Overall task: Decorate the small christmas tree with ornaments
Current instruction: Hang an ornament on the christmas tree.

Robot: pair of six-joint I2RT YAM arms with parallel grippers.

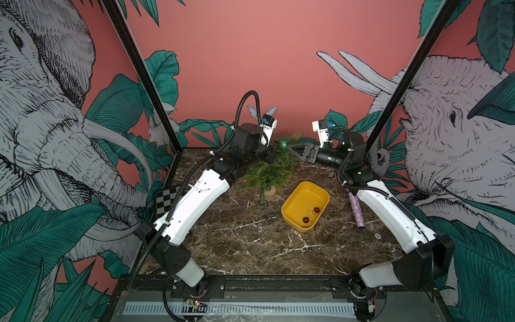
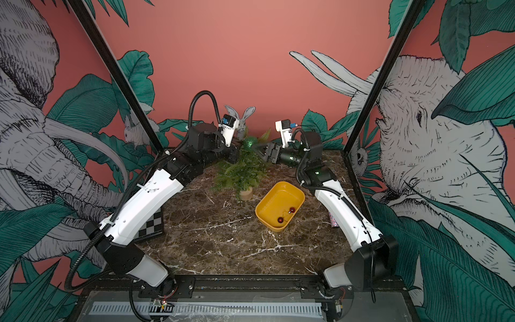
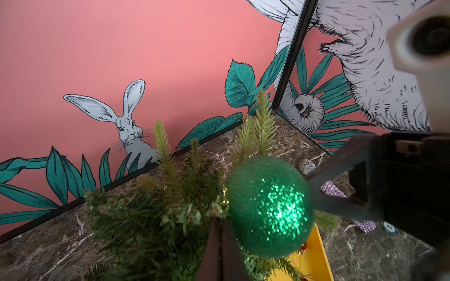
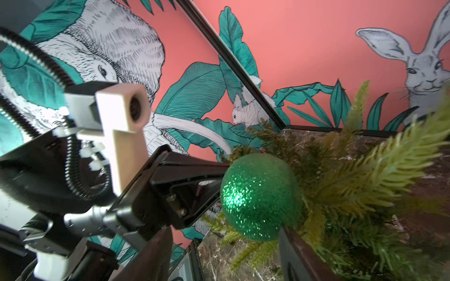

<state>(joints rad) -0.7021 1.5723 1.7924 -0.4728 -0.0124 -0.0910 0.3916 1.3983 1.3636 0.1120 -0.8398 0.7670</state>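
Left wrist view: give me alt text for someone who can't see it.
A glittery green ball looms close up against the small christmas tree's branches. The left gripper's shut fingers point toward it; the right gripper reaches in from beyond.

Top cams look down from front; both wrist cams sit close, sharing green ball (image 3: 267,206).

The tabletop (image 1: 245,245) is dark brown marble with white veins. The small christmas tree (image 1: 267,172) stands on it toward the back, upright on its tan trunk base. Just beside the tree, nearer the front, sits a yellow tub (image 1: 289,221). A glittery purple microphone (image 1: 356,210) lies flat near the tub. A small round disc (image 1: 377,236) lies close to the microphone. A checkerboard card (image 1: 167,200) rests at the opposite edge.
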